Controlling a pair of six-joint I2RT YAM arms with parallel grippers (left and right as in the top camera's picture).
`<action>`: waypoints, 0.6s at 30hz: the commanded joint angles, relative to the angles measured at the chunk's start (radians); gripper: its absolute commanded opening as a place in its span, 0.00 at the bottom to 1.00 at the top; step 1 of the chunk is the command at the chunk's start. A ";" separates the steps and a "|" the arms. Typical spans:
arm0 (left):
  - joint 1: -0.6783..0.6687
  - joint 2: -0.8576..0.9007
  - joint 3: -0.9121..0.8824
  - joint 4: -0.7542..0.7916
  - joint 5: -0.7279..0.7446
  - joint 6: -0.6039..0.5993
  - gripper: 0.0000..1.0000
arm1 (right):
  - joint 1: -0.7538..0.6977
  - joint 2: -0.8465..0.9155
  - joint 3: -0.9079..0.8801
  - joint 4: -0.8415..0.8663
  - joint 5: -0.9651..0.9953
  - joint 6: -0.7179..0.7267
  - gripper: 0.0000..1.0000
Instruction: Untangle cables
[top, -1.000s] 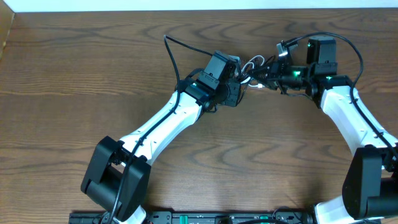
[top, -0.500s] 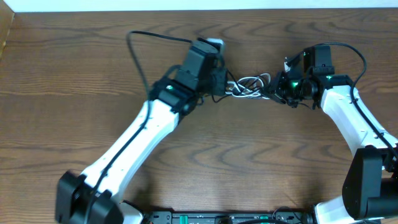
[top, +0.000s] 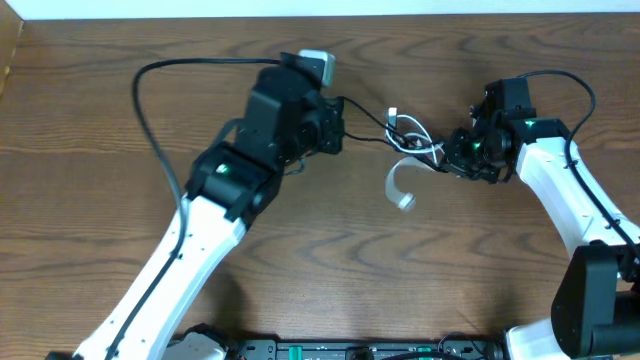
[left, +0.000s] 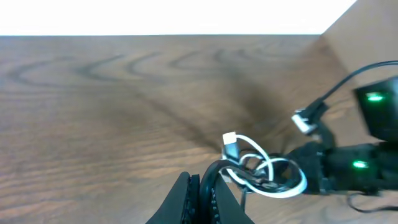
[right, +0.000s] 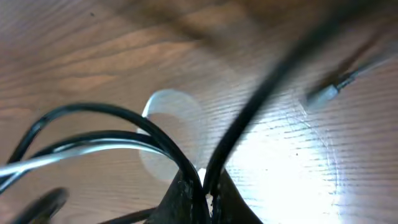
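**Black cable** (top: 368, 128). Held at both ends of its visible span. Left gripper (top: 340, 122) clamped on it at one side, right gripper (top: 447, 160) clamped on several black strands at the other (finger pairs pressed together in both wrist views). Strung between the two over the table (top: 100, 250). Long axis side to side across the robot's front, sloping slightly toward the right arm.

**Knot** (top: 412, 140). Small cluster of black and white loops wound together. Set between the grippers but far nearer the right one, almost touching its fingertips. Well apart from the left fingers, with a bare run of black cord between. From the left gripper (left: 200, 186), straight ahead along the cord (knot (left: 264, 177) just beyond the fingertips in that view).

**White cable** (top: 398, 180). One plug (top: 393, 115) standing out of the knot on the far side. The other end curls out toward the robot's base, free, tip in the air above the wood.

**Judgement.** Any further pull probably along the same side-to-side axis. Right arm nearer for work on the knot.

**Undetermined:**
- White cable (right: 93, 146) either clamped in the right gripper (right: 196, 190) or merely alongside.
- Number of crossings left (loops too small, right wrist view blurred).
- Long black loop (top: 140, 100) past the left arm either cable tail or arm wiring.
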 joint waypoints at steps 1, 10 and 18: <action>0.045 -0.093 0.028 0.033 -0.084 0.003 0.08 | -0.036 0.008 -0.012 -0.035 0.257 -0.048 0.04; 0.048 -0.103 0.028 0.011 -0.089 0.007 0.07 | -0.040 0.008 -0.012 -0.102 0.271 -0.202 0.20; 0.050 -0.087 0.028 -0.002 -0.083 0.006 0.08 | -0.043 0.008 -0.012 -0.182 0.453 -0.181 0.22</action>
